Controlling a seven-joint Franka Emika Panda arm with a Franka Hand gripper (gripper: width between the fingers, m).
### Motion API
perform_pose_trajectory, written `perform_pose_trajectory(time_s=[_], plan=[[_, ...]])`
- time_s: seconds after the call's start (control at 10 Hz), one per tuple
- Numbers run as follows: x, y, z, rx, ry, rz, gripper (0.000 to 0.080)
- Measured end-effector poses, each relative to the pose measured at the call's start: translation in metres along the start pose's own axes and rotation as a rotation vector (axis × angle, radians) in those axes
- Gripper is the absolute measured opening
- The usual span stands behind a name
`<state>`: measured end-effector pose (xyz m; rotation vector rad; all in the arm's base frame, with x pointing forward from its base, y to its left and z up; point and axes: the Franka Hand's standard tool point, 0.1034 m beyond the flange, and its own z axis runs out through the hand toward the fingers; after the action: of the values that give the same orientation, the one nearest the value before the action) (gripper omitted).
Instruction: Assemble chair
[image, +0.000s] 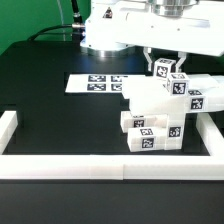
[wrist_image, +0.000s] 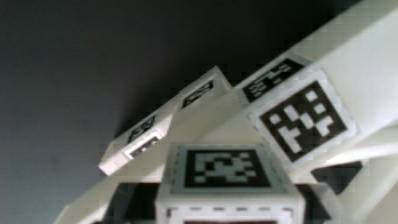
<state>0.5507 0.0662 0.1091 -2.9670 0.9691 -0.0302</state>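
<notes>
- Nearest, at six o'clock in the exterior view: one long white border wall (image: 60, 165), lying across the front of the black table (image: 50, 110) and turning back along both sides.
- Just behind it, at about four o'clock from the frame's centre: the chair (image: 150, 105), standing as one clustered stack of chunky white parts inside the wall. Counted as one joined mass, not as scattered pieces.
- Low in that stack: tagged blocks packed side by side, with a boxy body on top and more tagged faces rising at the two o'clock end. Several tags on show; exact part count not readable, since the seams blur together.
- Judged well along: most parts seem gathered and seated, and none shows lying apart on the table. Left to do, by the look of it: seating the top piece and whatever joints remain hidden.
- Above the stack, at about one o'clock: one gripper (image: 164, 60), pointing down, partly closed and apparently clamped on one small tagged piece (image: 164, 70) at the top of the chair.
- In the wrist view: that tagged piece (wrist_image: 219, 172) sits squarely between the dark fingers, with several more tagged white faces beyond it. Whether it is already pushed home cannot be told.
- Farther back, at about eleven o'clock: one marker board (image: 90, 84), flat on the table, its right end hidden behind the chair.
- Farthest, at twelve o'clock: one white arm (image: 115, 25), with its base behind the board.
</notes>
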Motion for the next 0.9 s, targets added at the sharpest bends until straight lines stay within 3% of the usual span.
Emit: perform_pose_trajectory(time_s=[0.2, 0.9], plan=[[-0.0001, -0.0006, 0.0007, 0.016, -0.001, 0.169, 0.0271], [-0.0035, -0.0040, 0.0011, 0.013, -0.009, 0.618, 0.0271]])
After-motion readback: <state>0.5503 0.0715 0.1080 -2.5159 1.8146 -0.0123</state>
